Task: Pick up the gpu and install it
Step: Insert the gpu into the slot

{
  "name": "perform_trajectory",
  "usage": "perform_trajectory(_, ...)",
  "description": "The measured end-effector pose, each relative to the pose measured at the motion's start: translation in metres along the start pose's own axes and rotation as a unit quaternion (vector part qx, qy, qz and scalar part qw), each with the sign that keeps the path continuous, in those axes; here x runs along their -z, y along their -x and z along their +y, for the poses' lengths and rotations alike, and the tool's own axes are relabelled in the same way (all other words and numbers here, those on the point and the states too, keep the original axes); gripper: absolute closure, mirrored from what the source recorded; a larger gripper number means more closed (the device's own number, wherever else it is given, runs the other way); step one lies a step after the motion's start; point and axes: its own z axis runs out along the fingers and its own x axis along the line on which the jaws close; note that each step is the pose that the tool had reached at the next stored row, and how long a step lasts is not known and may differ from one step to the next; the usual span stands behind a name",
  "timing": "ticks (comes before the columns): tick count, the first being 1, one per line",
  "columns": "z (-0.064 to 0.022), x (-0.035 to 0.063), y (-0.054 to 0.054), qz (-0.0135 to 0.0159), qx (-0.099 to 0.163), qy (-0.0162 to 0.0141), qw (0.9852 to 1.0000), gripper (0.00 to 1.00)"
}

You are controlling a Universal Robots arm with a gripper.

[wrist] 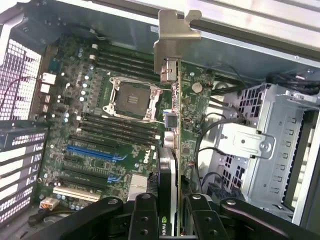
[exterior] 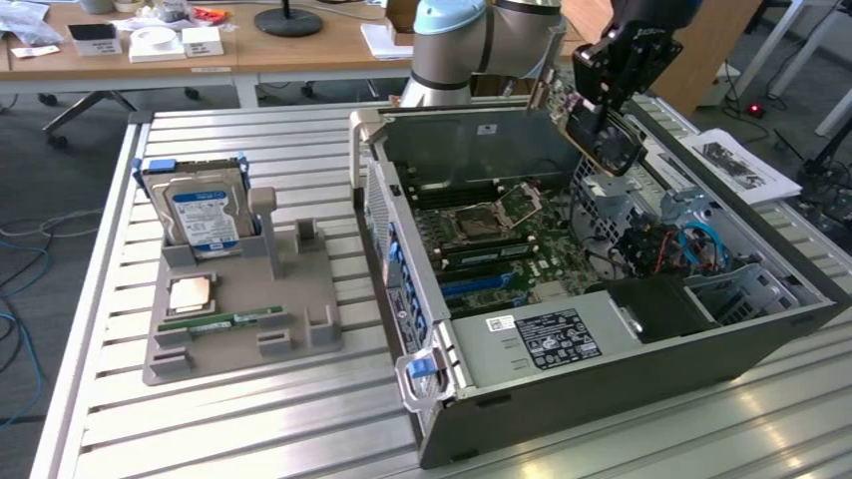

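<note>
My gripper [exterior: 602, 108] is shut on the gpu [exterior: 602, 140], a thin flat card with a tan face and a dark part. It hangs tilted above the far right corner of the open computer case [exterior: 613, 379]. In the wrist view the gpu [wrist: 172, 145] shows edge-on between my two black fingers [wrist: 145, 215], with its silver bracket [wrist: 175, 35] at the far end. Below it lies the green motherboard [wrist: 120, 130] with its CPU socket [wrist: 134, 99] and blue slots [wrist: 92, 152]. The card is clear of the board.
On the exterior view's left a grey holder tray [exterior: 239, 329] carries a blue-labelled hard drive [exterior: 207, 215], a CPU chip [exterior: 191, 292] and a green memory stick [exterior: 219, 322]. Inside the case at the right are a drive cage [wrist: 265, 145] and cables [exterior: 665, 249]. Papers [exterior: 739, 165] lie beyond the case.
</note>
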Motion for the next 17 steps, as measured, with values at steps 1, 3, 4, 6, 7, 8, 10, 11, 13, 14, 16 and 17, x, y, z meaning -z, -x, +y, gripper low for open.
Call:
perform_trajectory(1, 0.0, 0.0, 0.0, 0.0002, 0.004, 0.0001, 1.0, 0.73)
perform_trajectory(3, 0.0, 0.0, 0.0, 0.0007, 0.013, 0.0002, 0.9999, 0.73)
perform_trajectory(4, 0.0, 0.0, 0.0, 0.0009, 0.017, 0.0004, 0.9998, 0.73)
perform_trajectory(6, 0.0, 0.0, 0.0, 0.0015, 0.029, 0.0006, 0.9996, 0.73)
perform_trajectory(7, 0.0, 0.0, 0.0, 0.0018, 0.036, 0.0008, 0.9994, 0.73)
perform_trajectory(8, 0.0, 0.0, 0.0, 0.0022, 0.043, 0.0009, 0.9991, 0.73)
perform_trajectory(10, 0.0, 0.0, 0.0, 0.003, 0.059, 0.0012, 0.9983, 0.73)
perform_trajectory(11, 0.0, 0.0, 0.0, 0.0034, 0.067, 0.0014, 0.9977, 0.73)
perform_trajectory(13, 0.0, 0.0, 0.0, 0.0043, 0.085, 0.0018, 0.9964, 0.73)
perform_trajectory(14, 0.0, 0.0001, 0.0, 0.0048, 0.094, 0.002, 0.9956, 0.73)
perform_trajectory(16, 0.0, 0.0, 0.0, 0.0057, 0.112, 0.0024, 0.9937, 0.73)
perform_trajectory(17, 0.0, 0.0, 0.0, 0.0061, 0.121, 0.0026, 0.9926, 0.73)
